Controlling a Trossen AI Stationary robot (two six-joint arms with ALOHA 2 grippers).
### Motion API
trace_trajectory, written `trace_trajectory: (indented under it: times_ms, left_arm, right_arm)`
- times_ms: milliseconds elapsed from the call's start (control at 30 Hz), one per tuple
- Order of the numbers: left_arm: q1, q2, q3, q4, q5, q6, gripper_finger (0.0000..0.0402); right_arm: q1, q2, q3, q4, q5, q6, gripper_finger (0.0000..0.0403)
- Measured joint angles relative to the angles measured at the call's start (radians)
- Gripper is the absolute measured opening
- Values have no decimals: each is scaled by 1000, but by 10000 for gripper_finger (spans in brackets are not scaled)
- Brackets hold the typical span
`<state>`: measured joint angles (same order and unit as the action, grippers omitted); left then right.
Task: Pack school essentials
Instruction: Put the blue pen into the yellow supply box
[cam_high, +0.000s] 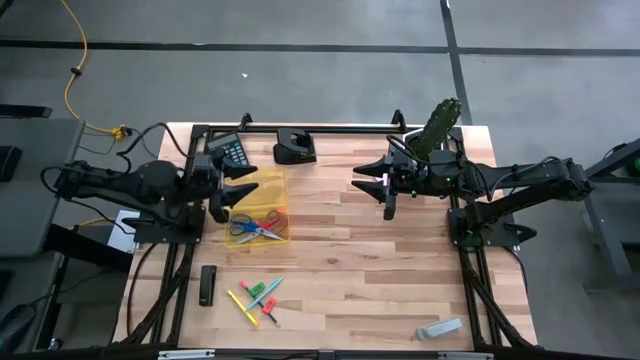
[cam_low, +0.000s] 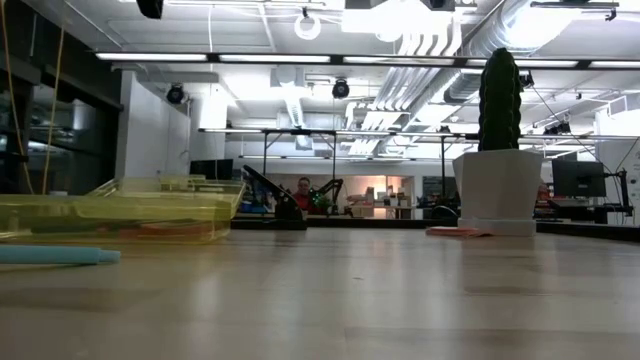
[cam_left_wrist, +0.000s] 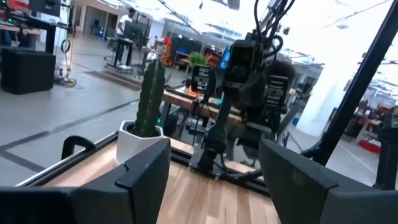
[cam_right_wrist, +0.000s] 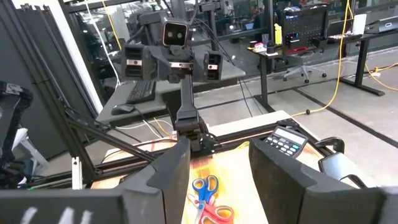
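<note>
Scissors come first: the blue-handled scissors (cam_high: 247, 222) and the red-handled scissors (cam_high: 270, 226) lie crossed inside the yellow tray (cam_high: 268, 184), at about nine o'clock on the table (cam_high: 360, 270) seen from above. From my right wrist I see both pairs, blue handles (cam_right_wrist: 205, 185) beyond red ones (cam_right_wrist: 217, 213), on the tray's floor.

My left pincer (cam_high: 236, 195) hovers at the tray's left rim, its fingers (cam_left_wrist: 146, 171) held apart with nothing between them. My right pincer (cam_high: 374, 182) hangs over bare wood at about one o'clock, also spread and holding nothing; its fingers (cam_right_wrist: 166, 177) frame the tray and the other arm across the table.

Loose pens wait outside the tray, at about seven o'clock: a green pen (cam_high: 266, 293), a yellow pen (cam_high: 242, 308) and a red pen (cam_high: 269, 312), bunched close together with small pink pieces among them that I cannot make out clearly.

A calculator (cam_high: 232, 151) sits at the tray's far corner near eleven o'clock, and a dark hole punch (cam_high: 294, 148) just past it toward twelve. The cactus (cam_high: 437, 127) stands in its white pot (cam_low: 497, 190) at one o'clock, behind my right arm. A black rectangular item (cam_high: 208, 285) lies near eight o'clock, and a grey stapler-like thing (cam_high: 440, 328) near five.
</note>
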<state>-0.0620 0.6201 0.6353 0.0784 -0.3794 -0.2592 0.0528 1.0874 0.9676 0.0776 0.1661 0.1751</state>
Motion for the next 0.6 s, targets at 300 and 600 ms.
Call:
trace_trajectory:
  times_ms: [300,600]
  left_arm:
    - [0,7,-1,0,0,0,234]
    - [0,25,17,-36,0,-79,234]
  right_arm:
    - [0,0,0,0,0,5,158]
    - [0,0,0,0,0,7,158]
